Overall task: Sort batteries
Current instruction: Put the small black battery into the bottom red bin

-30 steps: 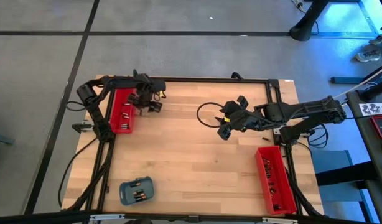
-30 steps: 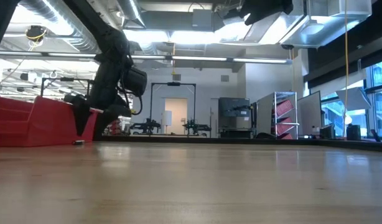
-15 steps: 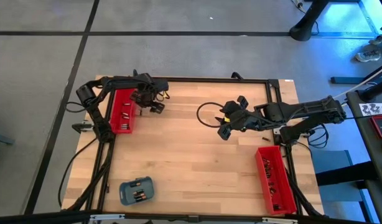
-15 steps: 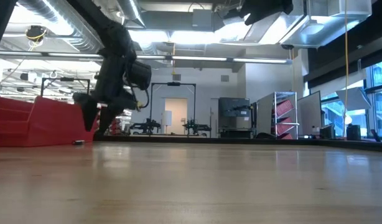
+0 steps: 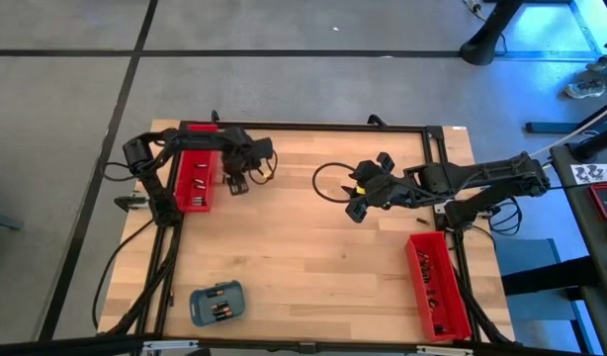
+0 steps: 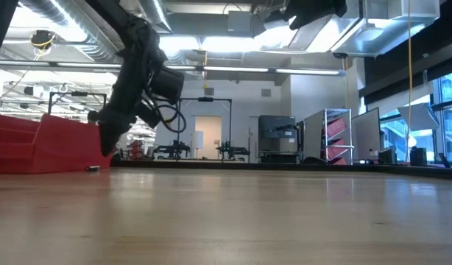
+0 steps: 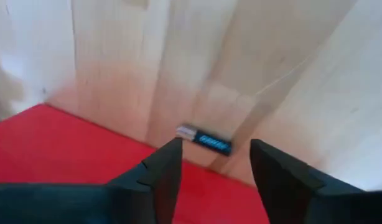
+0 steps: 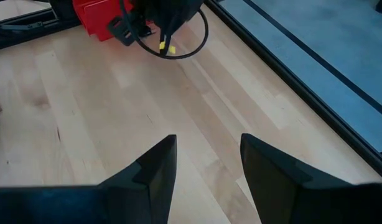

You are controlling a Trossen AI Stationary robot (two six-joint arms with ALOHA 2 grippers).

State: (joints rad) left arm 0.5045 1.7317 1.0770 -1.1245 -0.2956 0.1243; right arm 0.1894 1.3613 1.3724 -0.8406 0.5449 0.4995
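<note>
1. High view: the left gripper (image 5: 233, 185) hangs over the tabletop (image 5: 303, 257) just beside the inner edge of the left red tray (image 5: 193, 176), at the far left. Its jaws cannot be judged from here. The right gripper (image 5: 355, 207) hangs over the middle right of the tabletop, well apart from the right red tray (image 5: 437, 287) at the near right corner. Small dark batteries (image 5: 195, 184) lie in the left tray, more in the right tray, and a few in the blue-grey tray (image 5: 216, 303) at the near left edge.
2. Low view: the left arm (image 6: 138, 73) comes down beside the left red tray (image 6: 42, 151), with its gripper (image 6: 106, 143) just above the tabletop. One small battery (image 6: 93, 168) lies on the wood close to the tray wall. Part of the right arm (image 6: 311, 9) shows at the top.
3. Left wrist view: the jaws stand apart with nothing between them. A battery (image 7: 204, 139) with a blue wrap lies on the wood just beside the tray's edge (image 7: 85, 155), ahead of the fingers (image 7: 163, 171).
4. Right wrist view: the jaws stand apart and hold nothing, above bare wood. The left arm and its red tray (image 8: 94, 15) show farther off.
</note>
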